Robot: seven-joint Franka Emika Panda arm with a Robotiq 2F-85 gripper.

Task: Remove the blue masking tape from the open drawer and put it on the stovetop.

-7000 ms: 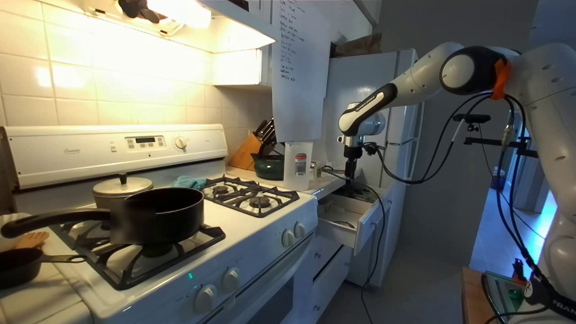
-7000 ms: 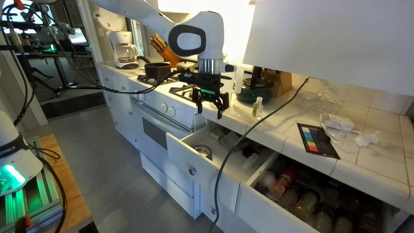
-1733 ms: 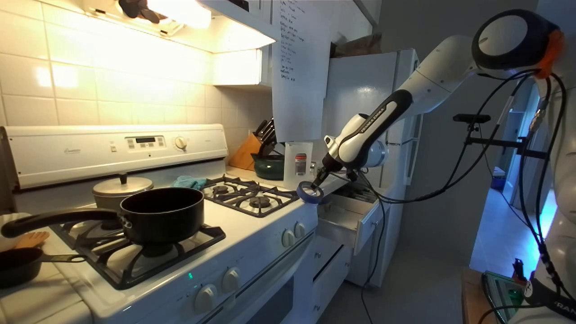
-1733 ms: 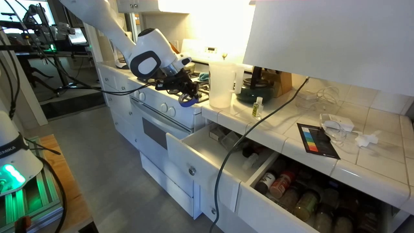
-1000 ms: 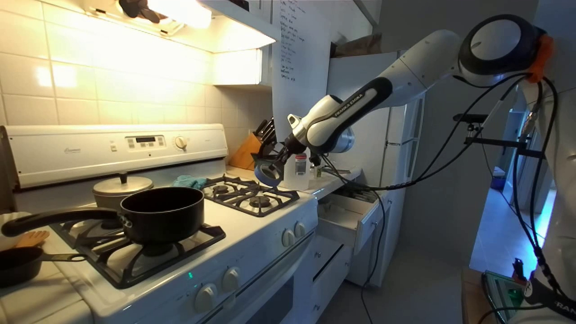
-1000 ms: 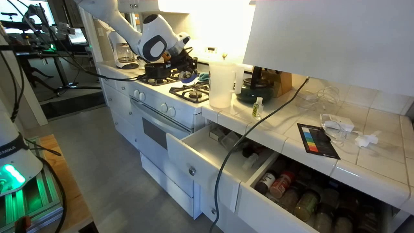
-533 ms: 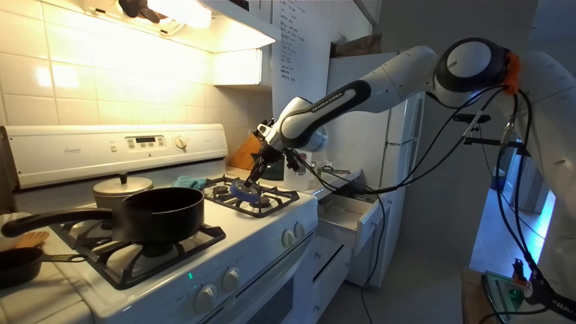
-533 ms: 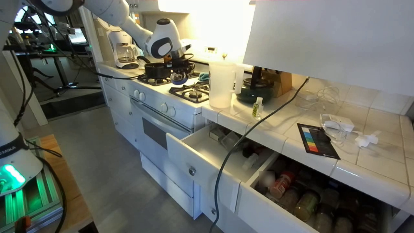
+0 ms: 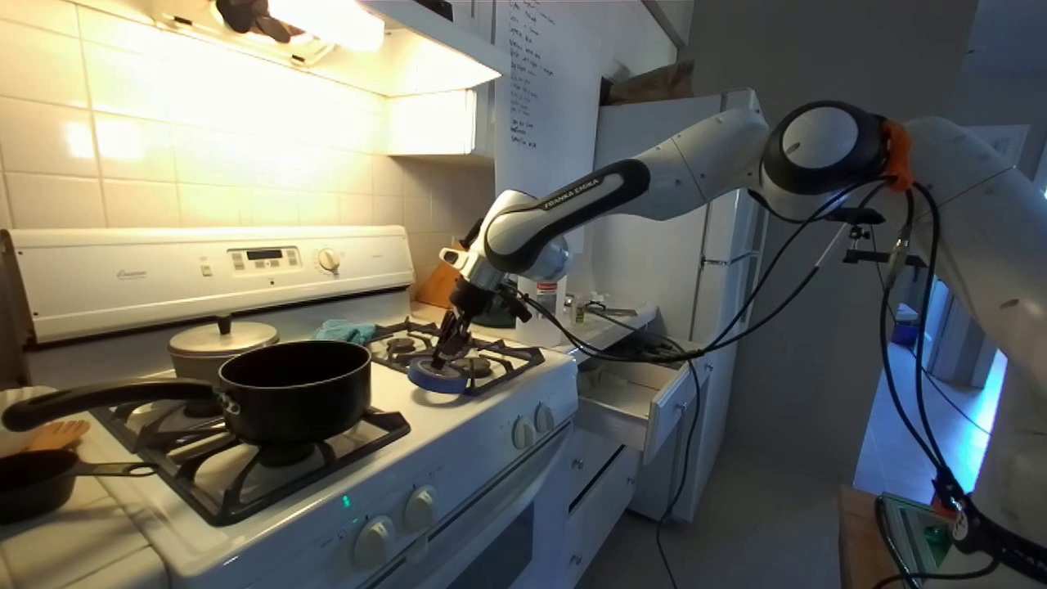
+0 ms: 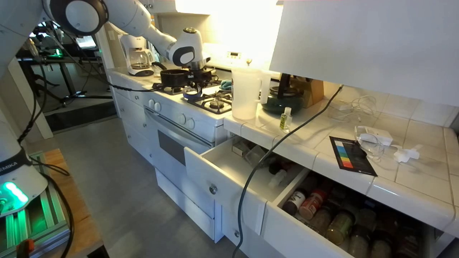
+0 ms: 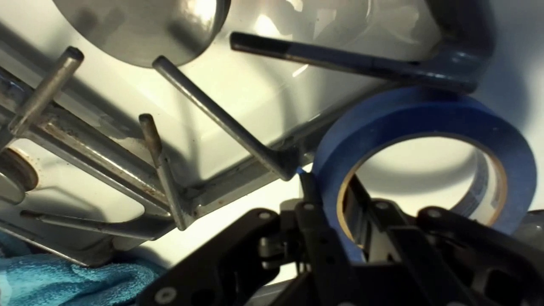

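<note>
In the wrist view, we are seeing the gripper (image 11: 333,191) clamping the wall of the blue tape (image 11: 425,117), which is filling the right part of the frame: one finger is sitting inside the ring, the other outside it. A grate (image 11: 238,185) is running from the left of that frame toward the tape. In an exterior view, the robot arm (image 9: 695,159) is spanning from the right edge to the middle of the frame, where the gripper is holding the tape over the stovetop (image 9: 388,388). We are not making out whether tape and grate are touching. The black pot (image 9: 298,397) is standing at the left of the frame. In an exterior view, the drawer (image 10: 229,193) is standing open at the lower middle of the frame, with a cable (image 10: 240,211) hanging across it. A plastic jug (image 10: 245,95) is standing on the counter (image 10: 304,141).
</note>
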